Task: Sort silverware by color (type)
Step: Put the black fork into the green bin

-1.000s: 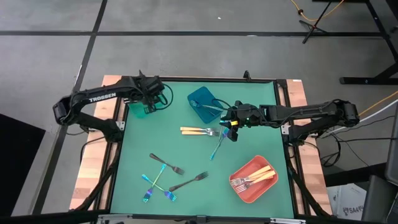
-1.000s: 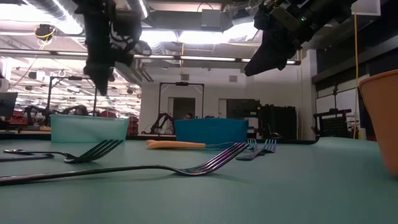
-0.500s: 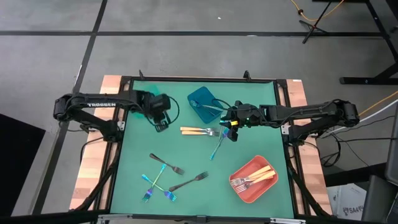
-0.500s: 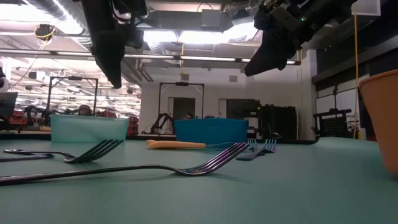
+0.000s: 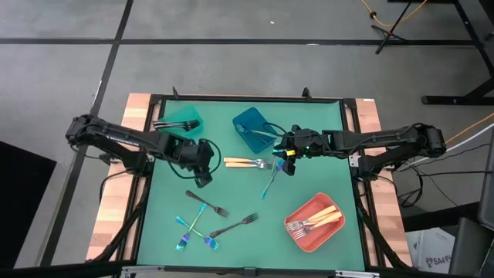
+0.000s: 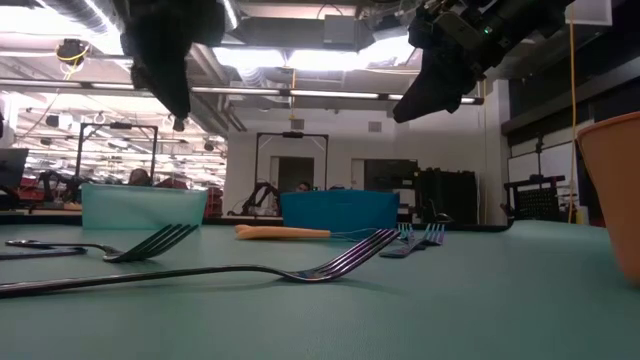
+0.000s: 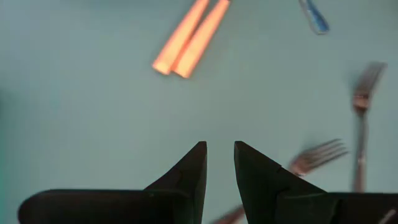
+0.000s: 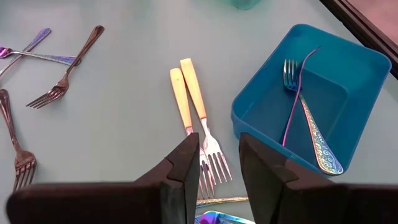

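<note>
From above, the left hand (image 5: 202,179) hangs over the green desk (image 5: 332,123) near two gold forks (image 5: 245,163), and the right hand (image 5: 289,164) hangs just past their tips, beside the blue bin (image 5: 253,128). The left wrist view shows its fingers (image 7: 186,174) a little apart, holding nothing, with dark forks (image 7: 323,152) close by. The right wrist view shows its fingers (image 8: 183,165) a little apart and empty over the gold forks (image 8: 193,102), with two forks in the blue bin (image 8: 348,74).

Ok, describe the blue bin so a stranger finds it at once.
On the green table, look at the far edge, near the middle. The blue bin sits there, beside the right gripper. Unlike the pale teal bin and the coral-red bin, it is deep blue and holds iridescent forks.
</note>
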Robot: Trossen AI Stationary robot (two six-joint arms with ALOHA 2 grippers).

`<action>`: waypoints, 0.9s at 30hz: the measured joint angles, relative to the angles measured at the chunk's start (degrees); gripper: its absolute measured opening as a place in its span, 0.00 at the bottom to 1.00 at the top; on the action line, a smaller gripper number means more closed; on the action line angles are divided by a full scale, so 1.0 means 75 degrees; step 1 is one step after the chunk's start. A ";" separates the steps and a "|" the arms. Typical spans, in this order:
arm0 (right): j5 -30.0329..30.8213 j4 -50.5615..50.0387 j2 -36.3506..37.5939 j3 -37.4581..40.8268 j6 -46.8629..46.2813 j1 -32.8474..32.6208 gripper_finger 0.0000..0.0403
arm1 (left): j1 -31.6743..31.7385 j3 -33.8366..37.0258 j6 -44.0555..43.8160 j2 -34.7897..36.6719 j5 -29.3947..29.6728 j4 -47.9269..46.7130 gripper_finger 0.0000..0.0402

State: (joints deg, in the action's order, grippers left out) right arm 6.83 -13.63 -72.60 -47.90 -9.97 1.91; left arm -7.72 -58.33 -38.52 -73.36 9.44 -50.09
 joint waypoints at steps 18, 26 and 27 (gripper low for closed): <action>0.0000 0.0000 0.0000 0.0000 -0.0001 -0.0002 0.26 | -0.1665 0.0003 -0.1850 0.0000 0.0004 0.0009 0.20; 0.0000 -0.0001 0.0000 0.0000 -0.0001 0.0000 0.26 | -0.1679 0.0006 -0.1809 -0.0003 0.0253 0.0006 0.34; 0.0000 -0.0002 0.0000 0.0000 -0.0001 0.0000 0.26 | -0.1679 0.0006 -0.1799 -0.0003 0.0360 0.0005 0.35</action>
State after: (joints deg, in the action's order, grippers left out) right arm 6.83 -13.64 -72.60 -47.90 -9.98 1.91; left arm -20.32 -58.28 -52.01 -73.38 12.14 -50.05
